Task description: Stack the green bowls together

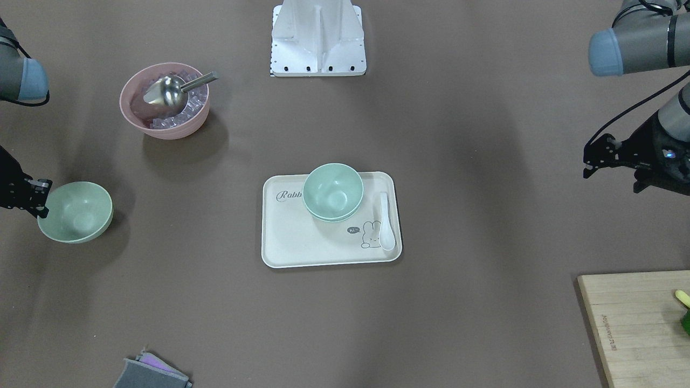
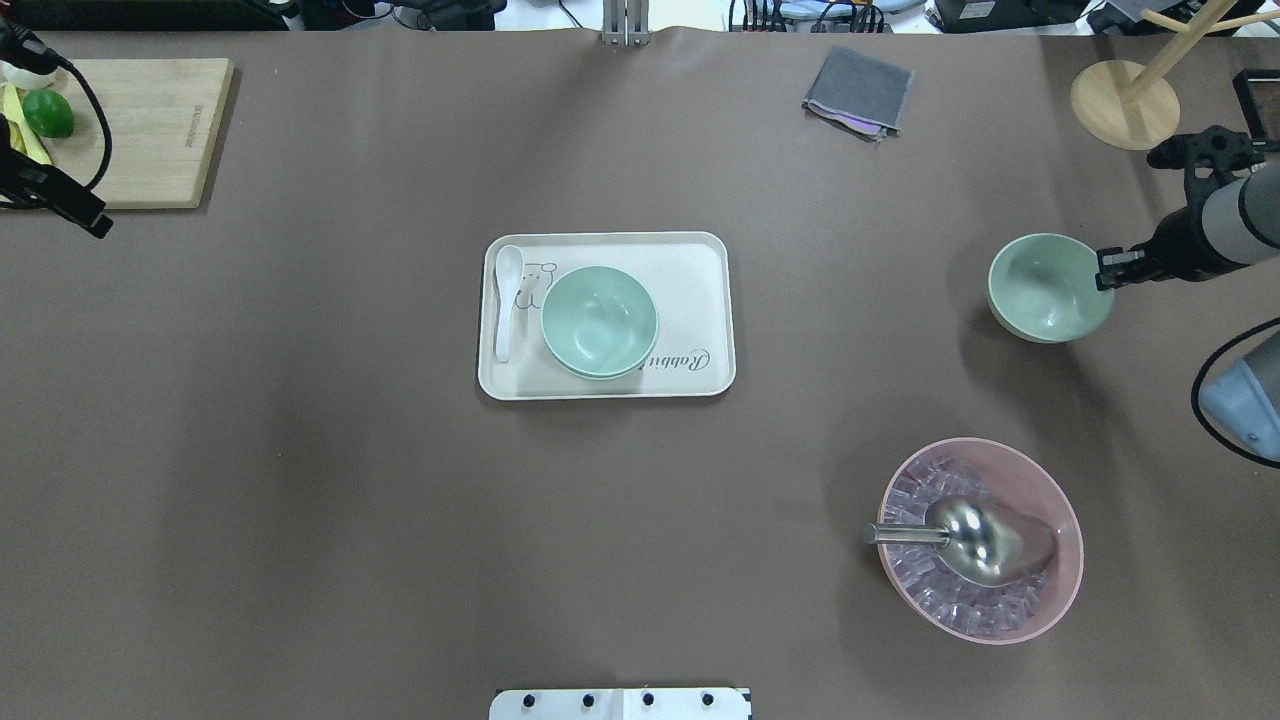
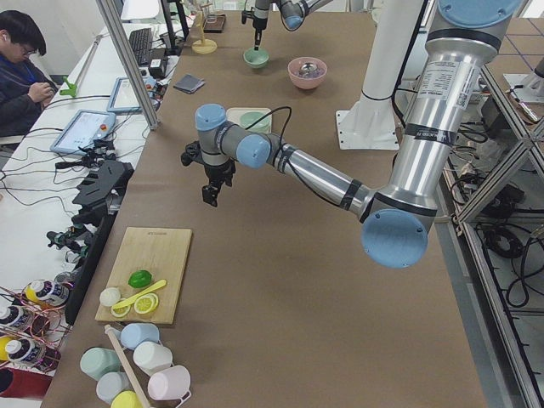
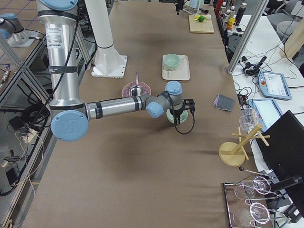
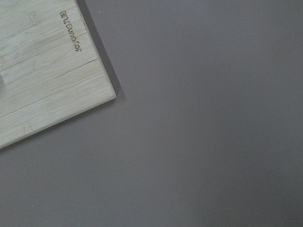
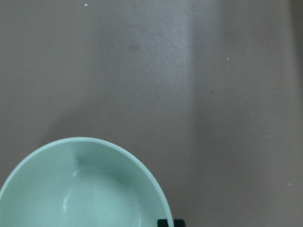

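- Overhead exterior view shows the brown table [image 2: 300, 450] with a cream tray [image 2: 700, 300] near its middle.
- Pink bowl [image 2: 1045, 485], full of ice with a metal scoop [image 2: 985, 540] in it, sits on the robot's right.
- Two nested green bowls [image 2: 599, 320] rest on the tray; the third green bowl [image 2: 1045, 285] is well apart, beyond the pink bowl.
- Right gripper [image 2: 1105, 270] pinches the third green bowl's rim.
- Left gripper [image 1: 587, 160] hangs near a wooden board [image 2: 150, 130]; it is open and empty.
- White spoon [image 2: 505, 300] lies just beside the nested bowls.
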Tool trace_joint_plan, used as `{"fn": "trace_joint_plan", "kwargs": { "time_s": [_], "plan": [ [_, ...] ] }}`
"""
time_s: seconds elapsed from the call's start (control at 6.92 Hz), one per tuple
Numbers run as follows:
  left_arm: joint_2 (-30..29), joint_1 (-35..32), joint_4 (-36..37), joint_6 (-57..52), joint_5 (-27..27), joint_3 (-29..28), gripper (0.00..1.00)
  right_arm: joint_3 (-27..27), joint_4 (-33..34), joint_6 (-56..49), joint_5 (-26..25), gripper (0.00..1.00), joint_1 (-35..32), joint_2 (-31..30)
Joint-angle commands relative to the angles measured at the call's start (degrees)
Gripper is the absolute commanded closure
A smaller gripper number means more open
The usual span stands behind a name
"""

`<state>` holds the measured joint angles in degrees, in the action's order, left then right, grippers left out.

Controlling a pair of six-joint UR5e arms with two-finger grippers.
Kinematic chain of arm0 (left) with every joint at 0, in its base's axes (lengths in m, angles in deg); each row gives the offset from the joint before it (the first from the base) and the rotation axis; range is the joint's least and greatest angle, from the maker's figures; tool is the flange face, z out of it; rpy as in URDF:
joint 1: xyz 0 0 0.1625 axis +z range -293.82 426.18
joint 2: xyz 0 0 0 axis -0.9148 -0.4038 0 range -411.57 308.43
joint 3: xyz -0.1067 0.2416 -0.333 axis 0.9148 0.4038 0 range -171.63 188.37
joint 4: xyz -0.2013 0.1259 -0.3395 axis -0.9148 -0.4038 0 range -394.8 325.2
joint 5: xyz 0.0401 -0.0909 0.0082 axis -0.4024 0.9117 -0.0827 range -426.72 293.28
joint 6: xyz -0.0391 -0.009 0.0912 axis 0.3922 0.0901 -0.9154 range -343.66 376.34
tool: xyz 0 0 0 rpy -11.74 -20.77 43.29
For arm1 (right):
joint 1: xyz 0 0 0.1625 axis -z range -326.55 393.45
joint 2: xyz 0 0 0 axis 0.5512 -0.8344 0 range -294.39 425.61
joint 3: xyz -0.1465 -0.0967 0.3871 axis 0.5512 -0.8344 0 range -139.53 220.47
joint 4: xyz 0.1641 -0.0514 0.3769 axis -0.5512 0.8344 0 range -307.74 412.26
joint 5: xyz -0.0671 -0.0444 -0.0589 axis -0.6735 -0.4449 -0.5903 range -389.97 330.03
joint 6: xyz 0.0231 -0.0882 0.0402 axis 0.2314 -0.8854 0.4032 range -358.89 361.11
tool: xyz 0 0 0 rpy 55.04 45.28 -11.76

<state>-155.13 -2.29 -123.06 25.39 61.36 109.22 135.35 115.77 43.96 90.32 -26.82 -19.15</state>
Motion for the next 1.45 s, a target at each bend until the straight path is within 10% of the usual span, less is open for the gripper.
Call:
{"fn": "trace_joint_plan", "kwargs": {
  "time_s": [0.0, 0.58, 1.3],
  "plan": [
    [3.0, -3.7, 0.1, -0.4, 0.4, -2.4, 0.02, 2.8, 11.3, 10.3, 0.9, 1.0, 0.0, 10.3],
    [2.0, -21.1, 0.7, -23.0, 6.6, -18.1, 0.02, 3.9, 14.4, 38.5, -4.2, 1.0, 13.4, 25.1],
    [2.4, -24.0, 0.9, -25.5, 6.6, -19.6, 0.02, 0.3, 21.2, 50.8, -17.4, 1.0, 27.5, 36.6]
  ]
}}
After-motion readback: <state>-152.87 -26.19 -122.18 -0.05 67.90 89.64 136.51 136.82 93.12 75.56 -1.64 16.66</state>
